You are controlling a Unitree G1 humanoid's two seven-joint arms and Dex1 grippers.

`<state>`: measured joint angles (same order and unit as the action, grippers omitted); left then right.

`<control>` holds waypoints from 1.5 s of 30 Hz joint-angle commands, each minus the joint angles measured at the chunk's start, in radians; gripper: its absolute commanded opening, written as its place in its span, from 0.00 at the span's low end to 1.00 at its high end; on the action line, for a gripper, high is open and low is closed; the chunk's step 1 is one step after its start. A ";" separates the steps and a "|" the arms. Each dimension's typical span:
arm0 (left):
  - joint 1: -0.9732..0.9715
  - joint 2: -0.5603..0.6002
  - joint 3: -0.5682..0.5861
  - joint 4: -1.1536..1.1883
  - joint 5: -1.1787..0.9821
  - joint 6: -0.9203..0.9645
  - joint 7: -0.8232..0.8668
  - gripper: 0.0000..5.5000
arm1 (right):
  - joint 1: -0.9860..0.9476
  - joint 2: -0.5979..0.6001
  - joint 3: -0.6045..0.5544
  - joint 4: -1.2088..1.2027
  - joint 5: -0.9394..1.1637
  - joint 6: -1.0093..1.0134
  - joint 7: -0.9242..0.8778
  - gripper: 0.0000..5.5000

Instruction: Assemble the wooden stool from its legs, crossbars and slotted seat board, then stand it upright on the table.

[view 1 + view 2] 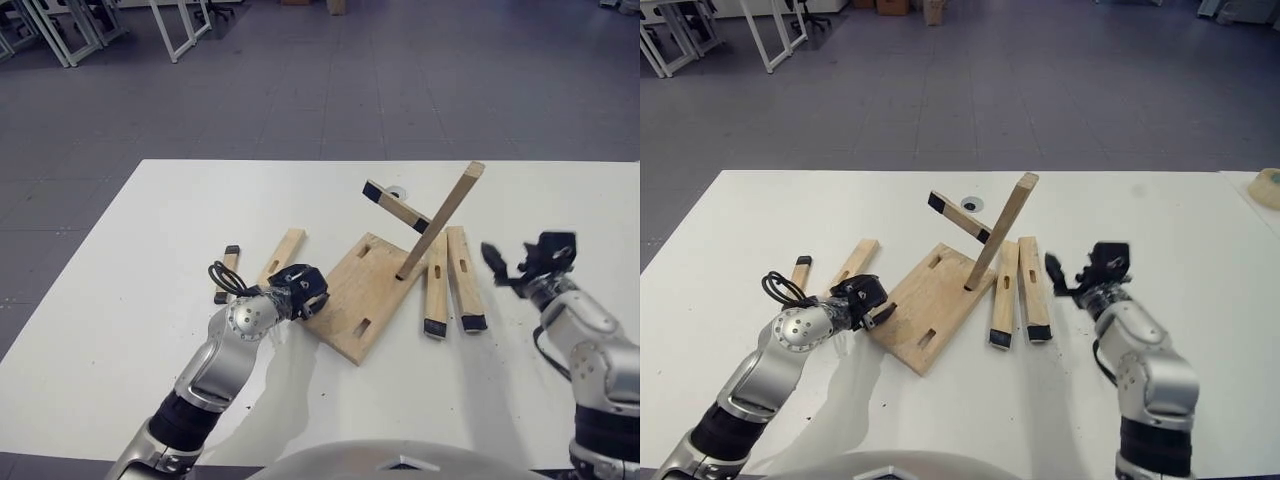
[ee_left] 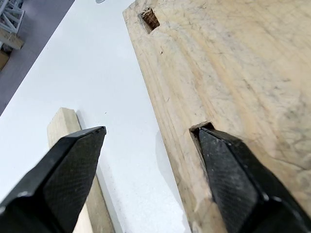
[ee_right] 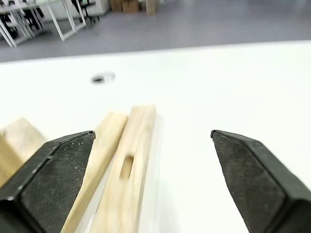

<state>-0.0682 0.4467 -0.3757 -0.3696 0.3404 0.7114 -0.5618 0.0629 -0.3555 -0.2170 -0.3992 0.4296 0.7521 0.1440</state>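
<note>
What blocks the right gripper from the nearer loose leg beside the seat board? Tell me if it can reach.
Probably yes. The right gripper hangs open just beside the nearer loose leg, with only bare table between them. The second leg lies close on its far side and may crowd a finger.

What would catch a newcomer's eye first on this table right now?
Most striking is the tilted pale wooden leg standing in the oblong slotted wooden seat board on the white table, a black-tipped wooden crossbar jutting from it towards the robot's left. The open left claw sits at the board's left edge, and the open right claw hovers just right of two slotted wooden legs lying side by side beside the board.
</note>
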 commanded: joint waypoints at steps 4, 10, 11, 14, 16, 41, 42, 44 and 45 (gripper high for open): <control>-0.013 -0.112 0.027 0.105 0.017 0.213 0.137 0.64 | 0.099 0.037 0.122 -0.073 -0.056 0.111 -0.051 0.80; -0.036 -0.187 0.042 0.069 -0.031 0.249 0.178 0.64 | 0.124 0.050 0.161 -0.069 -0.148 0.120 -0.108 0.80; -0.037 -0.190 0.049 0.063 -0.035 0.254 0.183 0.64 | 0.126 0.052 0.164 -0.068 -0.159 0.122 -0.115 0.80; -0.043 -0.210 0.074 0.038 -0.063 0.282 0.188 0.64 | 0.138 0.053 0.169 -0.055 -0.188 0.126 -0.124 0.76; -0.048 -0.233 0.091 0.011 -0.097 0.318 0.179 0.64 | 0.142 0.061 0.160 -0.042 -0.199 0.127 -0.133 0.71; -0.062 -0.011 0.103 -0.035 -0.293 0.205 0.091 0.64 | -0.451 0.044 -0.098 0.049 0.037 -0.273 0.065 0.37; -0.053 -0.010 0.100 -0.032 -0.298 0.205 0.091 0.64 | -0.478 0.042 -0.094 0.056 0.055 -0.271 0.078 0.37; -0.041 0.013 0.086 -0.019 -0.300 0.203 0.081 0.64 | -0.513 0.047 -0.084 0.077 0.079 -0.265 0.099 0.37; -0.037 0.025 0.079 -0.015 -0.300 0.206 0.074 0.64 | -0.521 0.053 -0.080 0.085 0.089 -0.261 0.107 0.37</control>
<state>-0.1165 0.4443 -0.2824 -0.3957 0.0439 0.9195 -0.4724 -0.4234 -0.2992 -0.3062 -0.3297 0.4944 0.4818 0.2348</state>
